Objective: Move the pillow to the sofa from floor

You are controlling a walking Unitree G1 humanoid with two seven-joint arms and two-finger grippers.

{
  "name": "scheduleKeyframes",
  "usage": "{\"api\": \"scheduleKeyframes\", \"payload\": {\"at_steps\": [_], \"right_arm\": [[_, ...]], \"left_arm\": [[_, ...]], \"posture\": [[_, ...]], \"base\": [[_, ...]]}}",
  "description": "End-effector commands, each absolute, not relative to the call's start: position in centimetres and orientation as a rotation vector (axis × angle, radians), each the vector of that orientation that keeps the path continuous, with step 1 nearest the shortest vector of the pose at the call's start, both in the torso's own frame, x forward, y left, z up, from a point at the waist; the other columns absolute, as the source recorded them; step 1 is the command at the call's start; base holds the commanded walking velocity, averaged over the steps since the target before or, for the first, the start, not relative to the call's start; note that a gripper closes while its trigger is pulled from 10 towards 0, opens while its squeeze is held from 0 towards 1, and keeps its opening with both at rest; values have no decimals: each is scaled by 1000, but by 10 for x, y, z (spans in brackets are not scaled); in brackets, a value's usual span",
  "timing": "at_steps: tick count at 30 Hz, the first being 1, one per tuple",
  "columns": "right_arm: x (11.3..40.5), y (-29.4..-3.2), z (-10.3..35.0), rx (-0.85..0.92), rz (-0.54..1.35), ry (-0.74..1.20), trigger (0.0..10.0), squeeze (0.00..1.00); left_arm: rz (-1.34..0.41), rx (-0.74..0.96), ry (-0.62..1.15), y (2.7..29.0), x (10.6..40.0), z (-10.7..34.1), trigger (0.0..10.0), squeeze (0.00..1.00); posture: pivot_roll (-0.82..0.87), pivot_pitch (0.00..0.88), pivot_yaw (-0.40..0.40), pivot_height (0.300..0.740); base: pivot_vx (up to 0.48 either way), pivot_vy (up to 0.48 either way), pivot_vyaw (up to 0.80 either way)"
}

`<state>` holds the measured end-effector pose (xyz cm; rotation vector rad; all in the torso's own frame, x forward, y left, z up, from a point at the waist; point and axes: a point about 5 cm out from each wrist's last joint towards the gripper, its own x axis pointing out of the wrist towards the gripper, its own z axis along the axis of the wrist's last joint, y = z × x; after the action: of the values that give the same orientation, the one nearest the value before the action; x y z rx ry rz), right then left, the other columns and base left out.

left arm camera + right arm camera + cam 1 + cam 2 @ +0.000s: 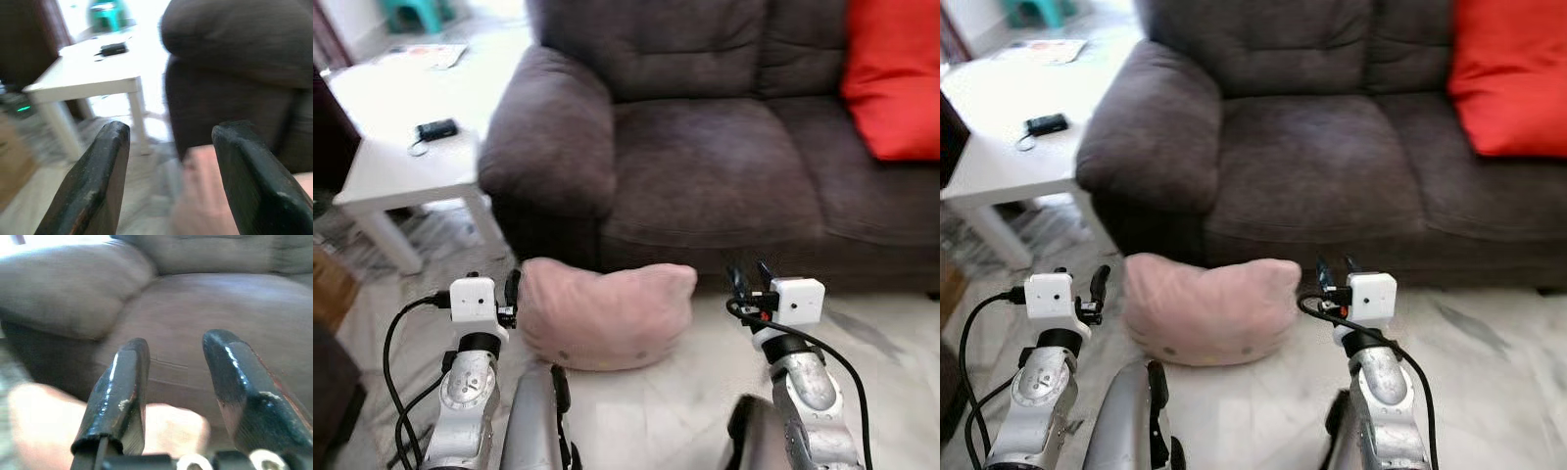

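Silver forearms rise from the lower edge of the head views, one on each side of the pink pillow (602,313). That pillow lies on the pale marbled floor (862,372), right against the foot of the dark brown sofa (705,176), below its left armrest and left seat cushion.

Left pincer (512,291) hovers just beside the pillow's left end; its wrist view shows the two black fingers (93,186) spread wide with nothing between them, the pillow's pink edge ahead. Right pincer (747,277) sits just off the pillow's right end, fingers (120,391) likewise parted and empty, the pillow blurred below them and the seat cushion beyond.

Judging by this, the step in hand is the approach: both arms bracket the pillow, but no grasp is made. The next move likely calls for bringing the two pincers inward to squeeze the soft bulk from both ends, or closing one on a pinch of fabric, then lifting it clear of the sofa's front edge onto the seat.

An orange cushion (896,78) occupies the sofa's right side, leaving the left seat free. A white table (401,147) with a small black device (437,128) stands to the left.
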<state>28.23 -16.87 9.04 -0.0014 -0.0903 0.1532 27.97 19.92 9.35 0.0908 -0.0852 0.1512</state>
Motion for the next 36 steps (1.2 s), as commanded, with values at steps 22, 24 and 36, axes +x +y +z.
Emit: {"api": "scheduleKeyframes", "payload": {"at_steps": [22, 24, 36], "right_arm": [[281, -165, 91, -33, 183, -88, 10000, 0], [281, -166, 90, 14, 172, -84, 10000, 0], [281, -164, 90, -7, 188, -81, 10000, 0]], "left_arm": [[94, 44, -6, 193, 280, 81, 10000, 0], [98, 48, 0, 194, 281, 81, 10000, 0], [99, 48, 4, 195, 281, 81, 10000, 0]], "posture": [[-47, 94, -1, 498], [-46, 95, -1, 498], [-45, 96, 2, 498]], "base": [[0, 0, 186], [261, 0, 400], [287, 0, 0]]}}
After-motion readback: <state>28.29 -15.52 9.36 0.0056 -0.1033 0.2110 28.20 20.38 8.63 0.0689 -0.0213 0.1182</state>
